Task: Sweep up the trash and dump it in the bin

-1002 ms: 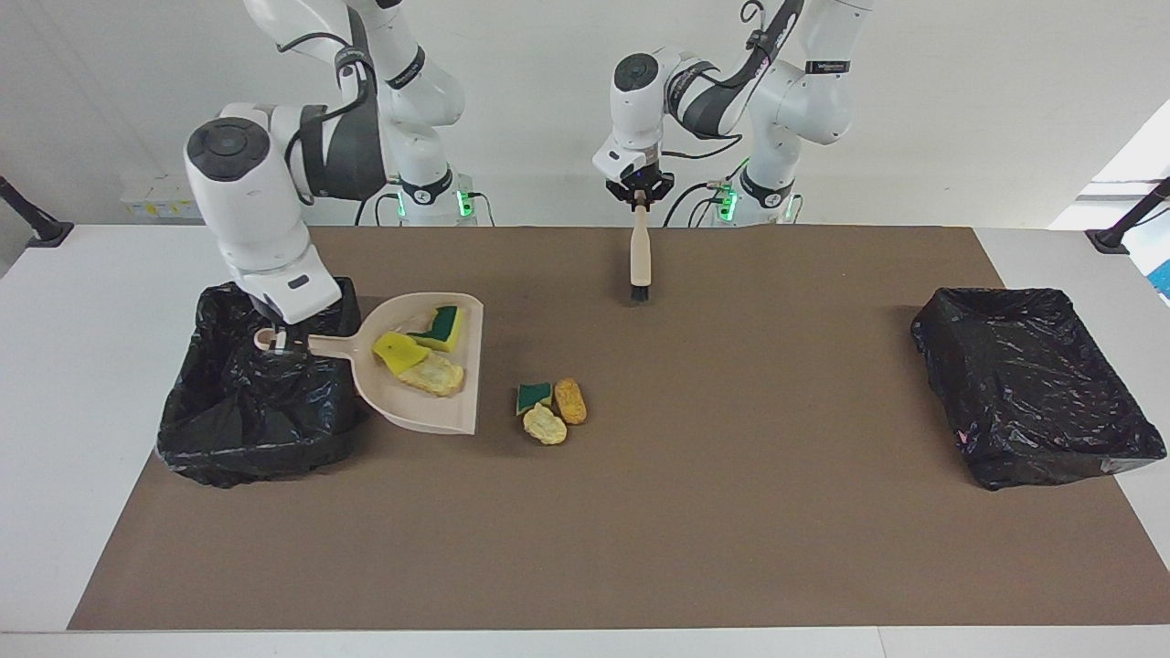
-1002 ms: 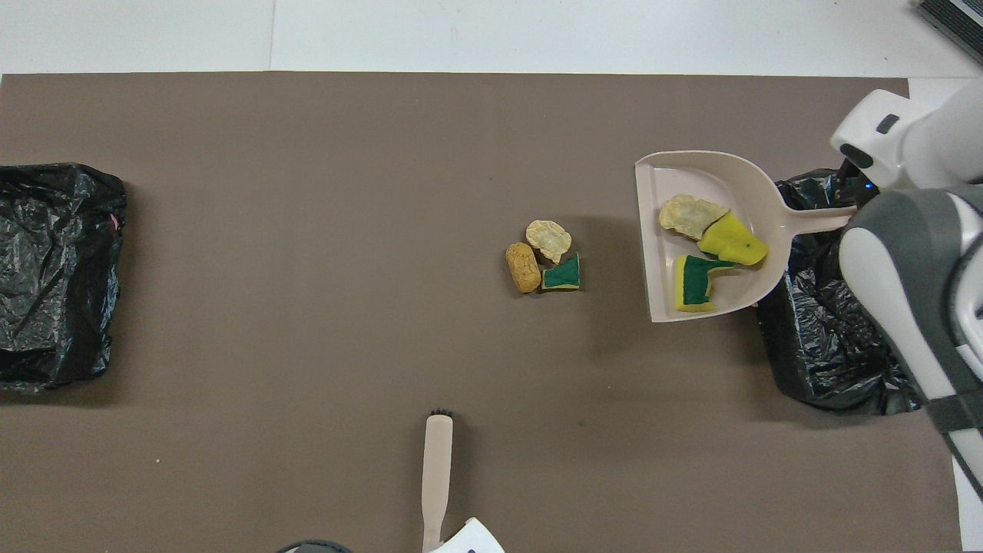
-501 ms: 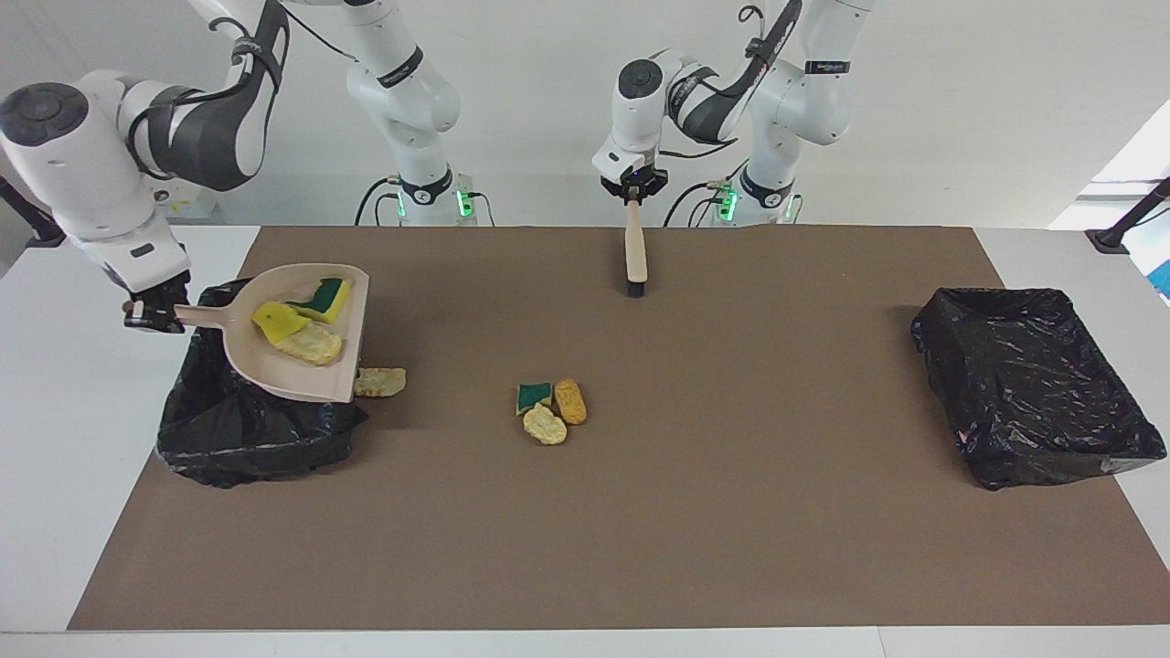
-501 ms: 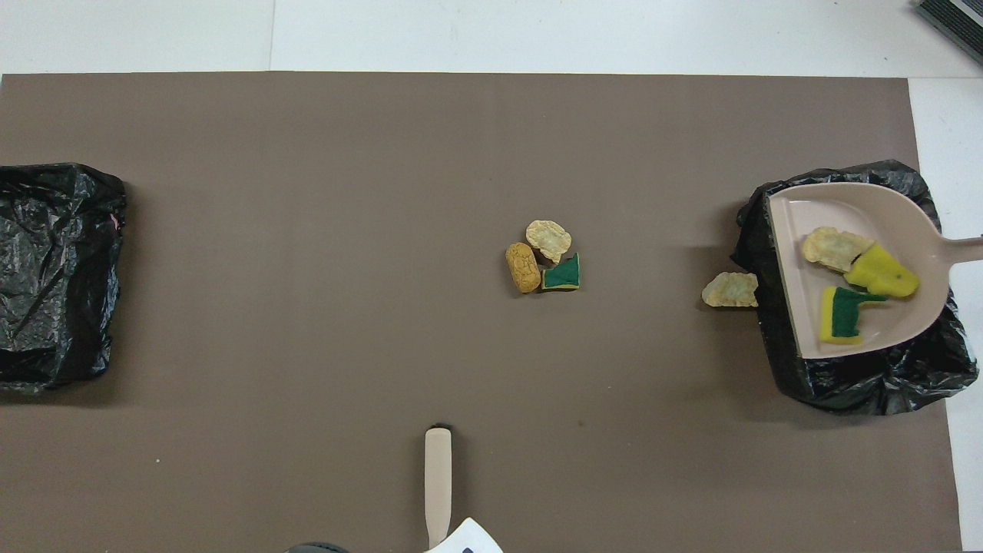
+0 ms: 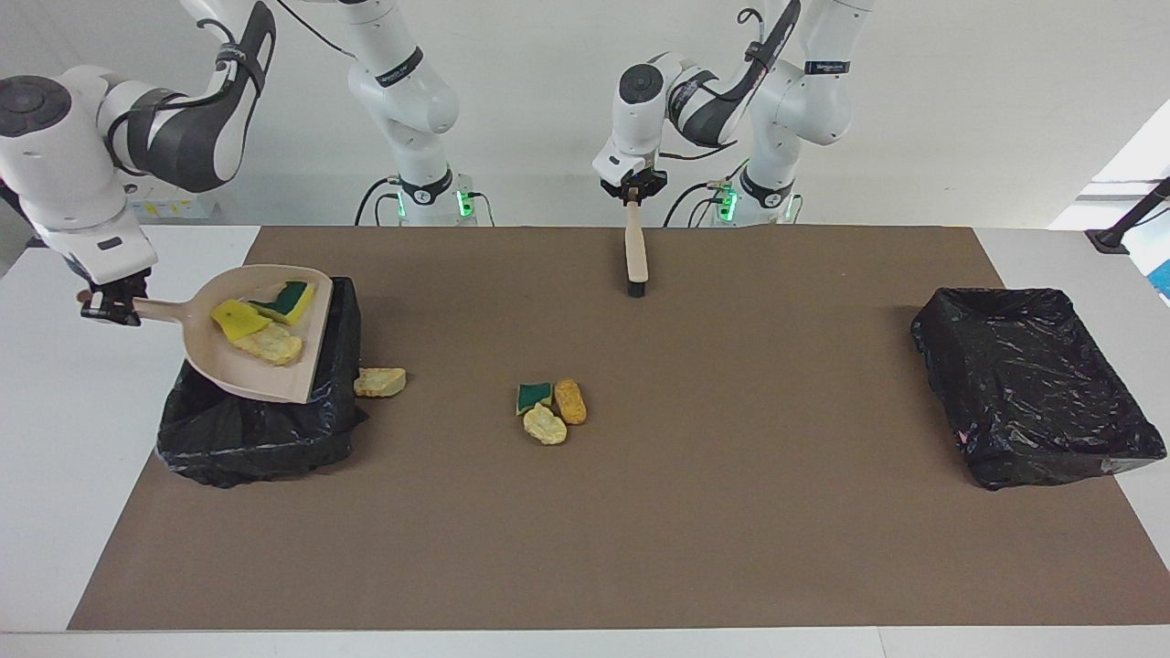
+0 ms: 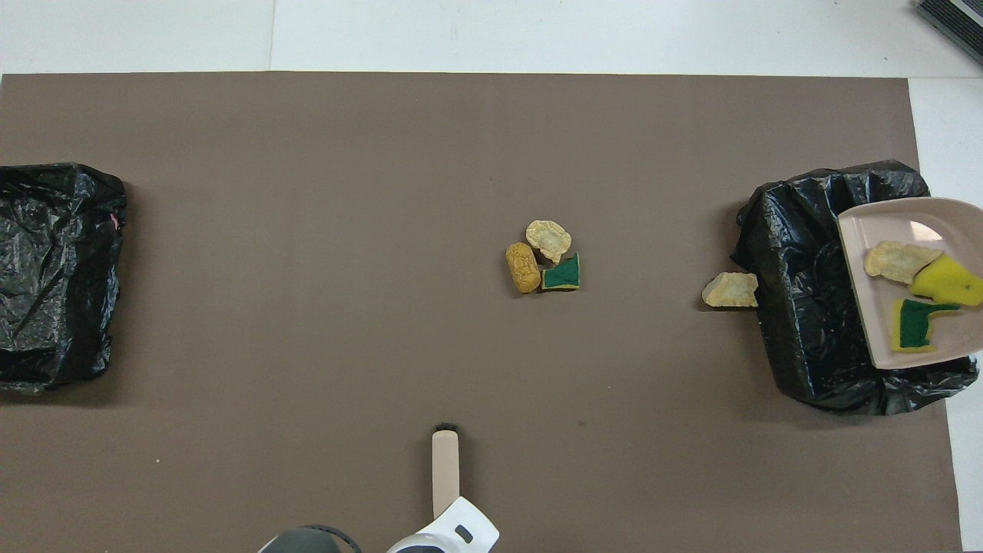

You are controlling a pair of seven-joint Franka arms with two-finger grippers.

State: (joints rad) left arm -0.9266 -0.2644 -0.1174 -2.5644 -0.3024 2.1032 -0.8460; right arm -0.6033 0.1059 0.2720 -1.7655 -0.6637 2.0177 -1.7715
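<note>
My right gripper (image 5: pixel 110 306) is shut on the handle of a beige dustpan (image 5: pixel 228 370), which it holds over the black-lined bin (image 5: pixel 256 429) at the right arm's end of the table. Three trash chunks lie in the dustpan (image 6: pixel 898 223): a yellow one (image 5: pixel 236 320), a yellow-and-green one (image 5: pixel 291 302) and a tan one (image 5: pixel 270 345). Another tan chunk (image 5: pixel 379 381) lies on the mat beside the bin (image 6: pixel 799 292). Three more chunks (image 5: pixel 551 409) sit together mid-mat. My left gripper (image 5: pixel 632 194) is opening around the top of a beige brush (image 5: pixel 635 256), which stands upright on the mat.
A second black-lined bin (image 5: pixel 1033 384) stands at the left arm's end of the table. A brown mat (image 5: pixel 731 512) covers most of the white table, with its bare white edges showing around it.
The right arm lifted the loaded dustpan off the mat and carried it over the bin, leaving a tan chunk beside the bin. The brush drew back slightly toward the robots.
</note>
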